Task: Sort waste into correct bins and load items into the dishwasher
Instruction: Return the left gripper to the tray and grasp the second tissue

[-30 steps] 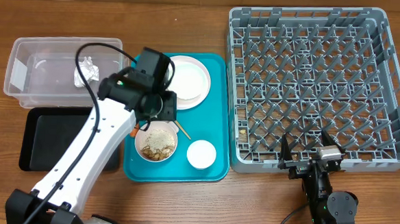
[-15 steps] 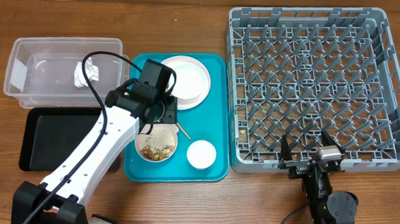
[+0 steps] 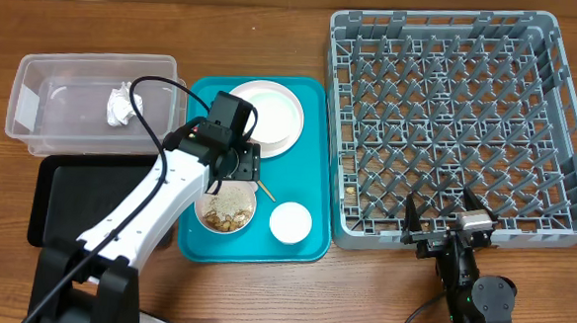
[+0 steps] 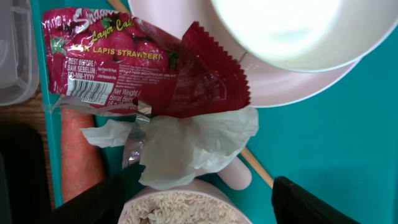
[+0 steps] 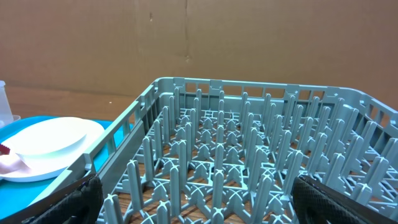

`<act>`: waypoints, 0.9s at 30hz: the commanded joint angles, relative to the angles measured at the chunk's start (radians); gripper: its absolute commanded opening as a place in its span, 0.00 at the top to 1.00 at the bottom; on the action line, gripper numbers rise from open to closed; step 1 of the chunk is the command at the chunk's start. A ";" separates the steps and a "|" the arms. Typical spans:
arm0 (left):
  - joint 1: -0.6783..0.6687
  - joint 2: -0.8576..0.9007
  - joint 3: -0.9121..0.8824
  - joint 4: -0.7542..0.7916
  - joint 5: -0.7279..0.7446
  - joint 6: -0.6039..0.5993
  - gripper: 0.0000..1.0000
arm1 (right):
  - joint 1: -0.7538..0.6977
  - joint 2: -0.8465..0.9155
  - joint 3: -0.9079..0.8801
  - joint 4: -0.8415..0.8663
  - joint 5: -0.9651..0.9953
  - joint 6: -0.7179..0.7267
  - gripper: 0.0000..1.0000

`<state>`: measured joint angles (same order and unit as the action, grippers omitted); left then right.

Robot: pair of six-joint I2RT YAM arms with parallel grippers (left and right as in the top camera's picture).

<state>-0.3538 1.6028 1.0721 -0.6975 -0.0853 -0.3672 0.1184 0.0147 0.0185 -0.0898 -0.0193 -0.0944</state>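
My left gripper [image 3: 235,169] is open and empty over the teal tray, just above the bowl of rice and nut scraps [image 3: 225,209]. In the left wrist view its fingers [image 4: 199,208] straddle that bowl [image 4: 180,210]. Beyond it lie a crumpled white paper wad [image 4: 186,143], the red snack wrapper [image 4: 143,68], the orange carrot [image 4: 78,155], the chopstick [image 4: 256,167] and the pale plate [image 4: 298,84] with a bowl [image 4: 292,31] on it. Another paper wad [image 3: 119,105] lies in the clear tub [image 3: 36,79]. My right gripper [image 3: 440,213] is open at the grey dish rack's [image 3: 459,111] front edge.
The black tray [image 3: 64,201] lies in front of the clear tub at the left. A small white cup [image 3: 290,222] stands at the front right of the teal tray [image 3: 313,173]. The right wrist view looks into the rack's pegs [image 5: 249,155], with the plate [image 5: 43,144] at its left.
My left arm has come down a little over the teal tray, with hardly any move sideways. The right arm has not moved.
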 commanded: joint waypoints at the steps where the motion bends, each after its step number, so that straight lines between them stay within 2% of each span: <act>1: -0.007 0.035 -0.011 0.005 -0.023 0.008 0.23 | -0.003 -0.010 -0.011 0.006 0.002 -0.004 0.00; 6: -0.007 0.082 -0.011 0.026 -0.022 0.008 0.23 | -0.003 -0.010 -0.011 0.006 0.002 -0.003 0.00; 15: -0.006 0.088 -0.011 0.026 -0.019 0.007 0.28 | -0.003 -0.010 -0.011 0.006 0.003 -0.004 0.00; 27: -0.006 0.090 -0.011 0.035 -0.021 0.006 0.60 | -0.003 -0.010 -0.011 0.006 0.003 -0.004 0.00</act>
<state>-0.3538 1.6871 1.0718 -0.6647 -0.0940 -0.3634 0.1184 0.0147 0.0185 -0.0902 -0.0193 -0.0944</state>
